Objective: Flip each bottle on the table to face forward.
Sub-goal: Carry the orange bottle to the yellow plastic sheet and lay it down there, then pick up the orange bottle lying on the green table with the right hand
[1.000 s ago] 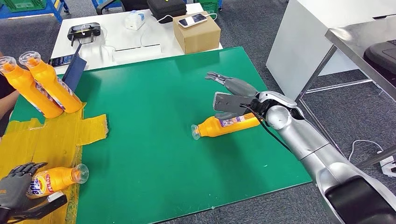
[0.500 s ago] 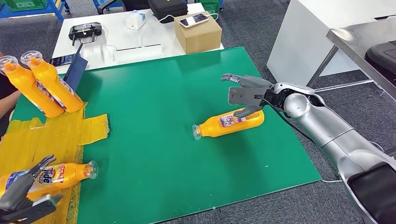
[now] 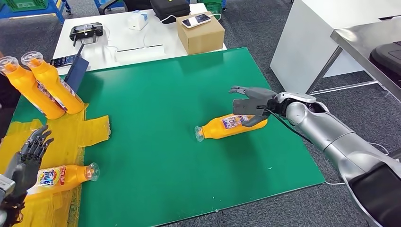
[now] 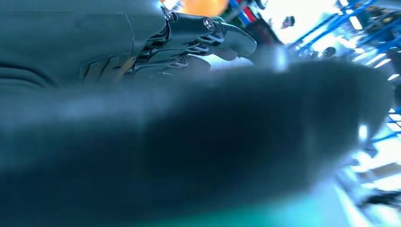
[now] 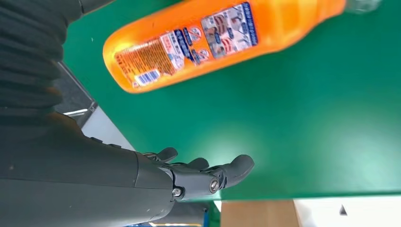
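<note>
An orange bottle (image 3: 231,126) lies on its side mid-table on the green mat (image 3: 156,109), cap pointing left. Its back label with a barcode faces up in the right wrist view (image 5: 222,40). My right hand (image 3: 250,105) hovers just over its base end, fingers spread and holding nothing; the same hand (image 5: 203,177) sits apart from the bottle. A second orange bottle (image 3: 61,176) lies on yellow cardboard (image 3: 56,137) at the near left, its front label up. My left hand (image 3: 26,158) stands beside it, fingers spread upward, empty. The left wrist view is a dark blur with fingers (image 4: 208,33).
Two more orange bottles (image 3: 26,87) (image 3: 54,85) lean side by side at the far left. A person's dark sleeve (image 3: 5,97) shows at that edge. Behind the mat, a white table carries a cardboard box (image 3: 201,30) and small devices. A metal table (image 3: 364,42) stands at the right.
My left hand rose from the near-left bottle with fingers spread. My right hand shifted right above the middle bottle, then dipped back toward its base.
</note>
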{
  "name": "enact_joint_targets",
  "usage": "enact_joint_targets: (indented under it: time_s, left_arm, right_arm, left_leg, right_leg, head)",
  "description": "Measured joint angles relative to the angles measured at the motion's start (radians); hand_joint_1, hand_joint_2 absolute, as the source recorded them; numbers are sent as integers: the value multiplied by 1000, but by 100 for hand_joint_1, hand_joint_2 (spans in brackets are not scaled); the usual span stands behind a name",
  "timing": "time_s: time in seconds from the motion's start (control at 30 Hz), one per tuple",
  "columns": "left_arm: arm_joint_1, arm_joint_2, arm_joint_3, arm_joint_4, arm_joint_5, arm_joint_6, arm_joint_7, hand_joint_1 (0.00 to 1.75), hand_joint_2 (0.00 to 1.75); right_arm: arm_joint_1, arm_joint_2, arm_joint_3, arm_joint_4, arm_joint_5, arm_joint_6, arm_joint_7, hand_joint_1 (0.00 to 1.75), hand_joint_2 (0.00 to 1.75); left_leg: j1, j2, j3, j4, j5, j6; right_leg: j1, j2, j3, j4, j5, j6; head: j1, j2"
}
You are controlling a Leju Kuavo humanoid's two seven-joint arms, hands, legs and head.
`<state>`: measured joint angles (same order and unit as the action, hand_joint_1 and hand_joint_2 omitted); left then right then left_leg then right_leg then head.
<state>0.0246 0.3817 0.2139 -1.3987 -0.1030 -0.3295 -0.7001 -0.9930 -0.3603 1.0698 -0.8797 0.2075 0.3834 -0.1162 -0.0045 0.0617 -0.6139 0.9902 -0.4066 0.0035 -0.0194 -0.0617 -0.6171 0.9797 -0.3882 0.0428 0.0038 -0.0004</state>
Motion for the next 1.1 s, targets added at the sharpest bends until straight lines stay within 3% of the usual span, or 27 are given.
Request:
enact_joint_targets:
  time_s: [0.17, 0.43, 0.57, 1.1]
  left_arm:
    - [-74, -60, 41, 1, 29, -102, 0, 0, 0]
    - [-117, -105, 67, 3, 33, -116, 0, 0, 0]
    - [-120, -115, 75, 3, 32, -120, 0, 0, 175]
    - [-176, -159, 91, 46, 45, -181, 0, 0, 175]
  right_arm:
    - [10, 65, 29, 127, 40, -60, -14, 0, 175]
    - [19, 116, 52, 232, 47, -74, -19, 0, 175]
    - [20, 125, 60, 255, 53, -80, -21, 0, 175]
    - [33, 204, 70, 425, 180, -159, 2, 0, 175]
  left_leg:
    - [0, 1, 0, 0, 0, 0]
    - [0, 1, 0, 0, 0, 0]
    - [0, 1, 0, 0, 0, 0]
    - [0, 1, 0, 0, 0, 0]
  right_leg:
    - [0, 0, 0, 0, 0, 0]
    - [0, 0, -1, 0, 0, 0]
    - [0, 0, -1, 0, 0, 0]
    - [0, 1, -1, 0, 0, 0]
  head:
    - [0, 0]
    - [0, 0]
    - [0, 0]
    - [0, 0]
